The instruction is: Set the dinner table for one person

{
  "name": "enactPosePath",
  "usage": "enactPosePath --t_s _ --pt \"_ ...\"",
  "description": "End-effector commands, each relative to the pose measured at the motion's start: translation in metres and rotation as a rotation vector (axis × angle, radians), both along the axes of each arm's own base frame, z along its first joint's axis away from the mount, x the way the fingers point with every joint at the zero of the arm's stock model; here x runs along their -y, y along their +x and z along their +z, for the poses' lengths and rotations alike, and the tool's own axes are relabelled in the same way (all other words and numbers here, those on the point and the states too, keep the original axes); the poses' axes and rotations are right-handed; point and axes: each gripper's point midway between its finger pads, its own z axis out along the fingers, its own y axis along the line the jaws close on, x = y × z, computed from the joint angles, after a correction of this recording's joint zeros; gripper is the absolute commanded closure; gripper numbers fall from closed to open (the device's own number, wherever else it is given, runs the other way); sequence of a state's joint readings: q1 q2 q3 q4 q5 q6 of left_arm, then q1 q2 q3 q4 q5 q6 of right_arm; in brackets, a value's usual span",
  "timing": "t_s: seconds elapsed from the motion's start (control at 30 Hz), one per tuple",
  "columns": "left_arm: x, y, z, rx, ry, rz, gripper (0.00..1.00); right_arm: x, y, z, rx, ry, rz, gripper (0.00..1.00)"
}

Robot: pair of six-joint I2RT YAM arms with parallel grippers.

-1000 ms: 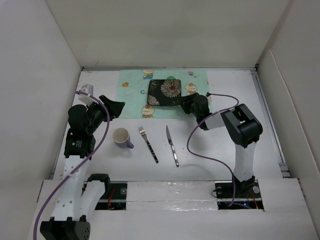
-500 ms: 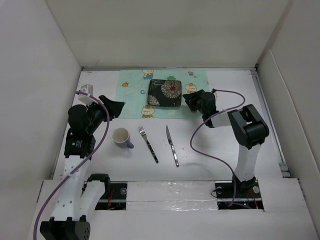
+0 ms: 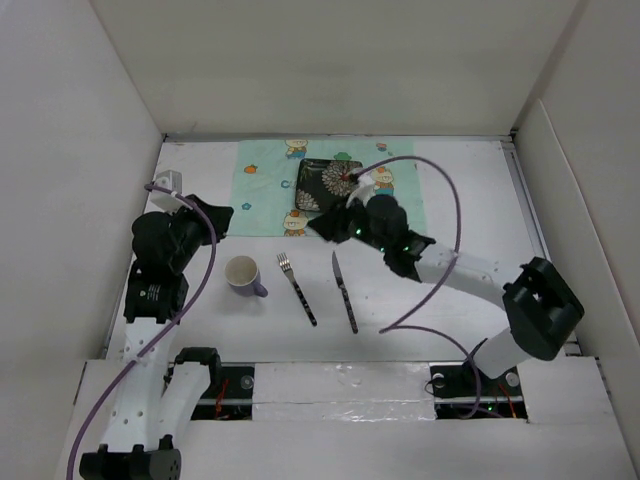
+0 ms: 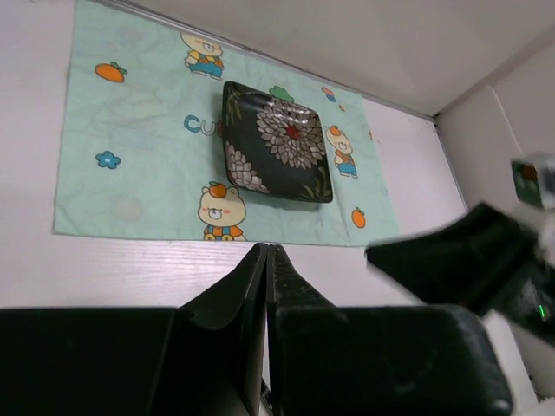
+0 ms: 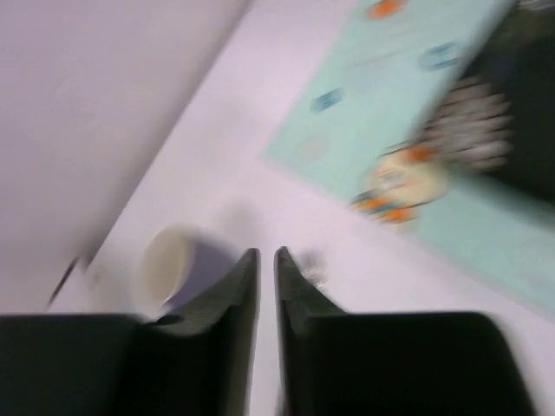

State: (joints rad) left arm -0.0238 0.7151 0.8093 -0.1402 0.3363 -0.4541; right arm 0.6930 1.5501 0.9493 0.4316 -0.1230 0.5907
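Observation:
The dinner table (image 3: pixel 490 190) is a white surface walled by white panels. A mint-green cartoon placemat (image 3: pixel 265 185) lies at its back with a dark floral square plate (image 3: pixel 322 180) on it. Nearer the front are a purple mug (image 3: pixel 243 274), a fork (image 3: pixel 297 289) and a knife (image 3: pixel 344 291). My left gripper (image 3: pixel 222 212) hovers left of the placemat, shut on nothing; its wrist view shows the fingers (image 4: pixel 286 286) pressed together before the plate (image 4: pixel 277 143). My right gripper (image 3: pixel 316 228) reaches over the placemat's front edge, narrowly open and empty, with the mug (image 5: pixel 169 264) just beyond it.
A purple cable (image 3: pixel 455 215) loops high over the right half of the table. White side panels (image 3: pixel 80 150) close in left, back and right. The right arm (image 4: pixel 460 260) shows as a dark blur in the left wrist view. The right wrist view is motion-blurred.
My left gripper has closed from open. The right arm has swung from the plate's right side leftward and forward, its gripper now over the placemat's front edge above fork and knife.

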Motion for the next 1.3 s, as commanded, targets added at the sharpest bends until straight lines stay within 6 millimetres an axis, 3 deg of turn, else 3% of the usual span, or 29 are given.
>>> enactPosePath --t_s 0.0,0.03,0.07,0.1,0.13,0.17,0.2,0.3,0.57,0.63,0.83,0.93,1.13,1.2,1.27 --pt "-0.015 -0.001 0.021 0.081 0.054 0.068 1.0 -0.05 -0.096 -0.022 0.156 -0.2 0.344 0.64" --pt "-0.019 -0.001 0.02 0.078 0.061 0.087 1.0 -0.06 -0.113 -0.028 0.169 -0.221 0.386 0.5" --pt "-0.019 -0.002 0.02 0.078 0.066 0.09 0.94 -0.076 -0.138 -0.044 0.189 -0.278 0.438 0.38" --pt "-0.023 -0.004 0.023 0.09 0.077 0.107 0.79 -0.09 -0.151 -0.059 0.205 -0.324 0.438 0.34" --pt "-0.023 -0.003 0.023 0.091 0.082 0.11 0.79 -0.091 -0.151 -0.057 0.212 -0.324 0.439 0.34" --pt "-0.026 -0.005 0.027 0.104 0.086 0.123 0.68 -0.099 -0.161 -0.064 0.222 -0.343 0.446 0.33" --pt "-0.029 -0.006 0.028 0.11 0.102 0.135 0.65 -0.108 -0.163 -0.073 0.217 -0.364 0.45 0.32" --pt "-0.038 -0.009 0.028 0.108 0.112 0.186 0.61 -0.12 -0.167 -0.087 0.225 -0.398 0.436 0.31" --pt "-0.032 -0.01 0.026 0.113 0.105 0.153 0.61 -0.135 -0.125 -0.106 0.231 -0.476 0.231 0.33" --pt "-0.03 -0.011 0.025 0.112 0.107 0.148 0.61 -0.141 -0.124 -0.114 0.227 -0.489 0.243 0.33" --pt "-0.028 -0.012 0.026 0.116 0.105 0.143 0.61 -0.157 -0.122 -0.107 0.252 -0.486 0.243 0.34" --pt "-0.028 -0.013 0.028 0.122 0.104 0.14 0.61 -0.164 -0.118 -0.107 0.253 -0.491 0.24 0.36" --pt "-0.026 -0.012 0.027 0.118 0.103 0.131 0.61 -0.173 -0.114 -0.082 0.274 -0.441 0.198 0.55" --pt "-0.026 -0.011 0.025 0.111 0.101 0.132 0.61 -0.174 -0.113 -0.08 0.278 -0.448 0.198 0.67" --pt "-0.026 -0.012 0.025 0.114 0.1 0.131 0.61 -0.177 -0.112 -0.075 0.286 -0.451 0.2 0.93"
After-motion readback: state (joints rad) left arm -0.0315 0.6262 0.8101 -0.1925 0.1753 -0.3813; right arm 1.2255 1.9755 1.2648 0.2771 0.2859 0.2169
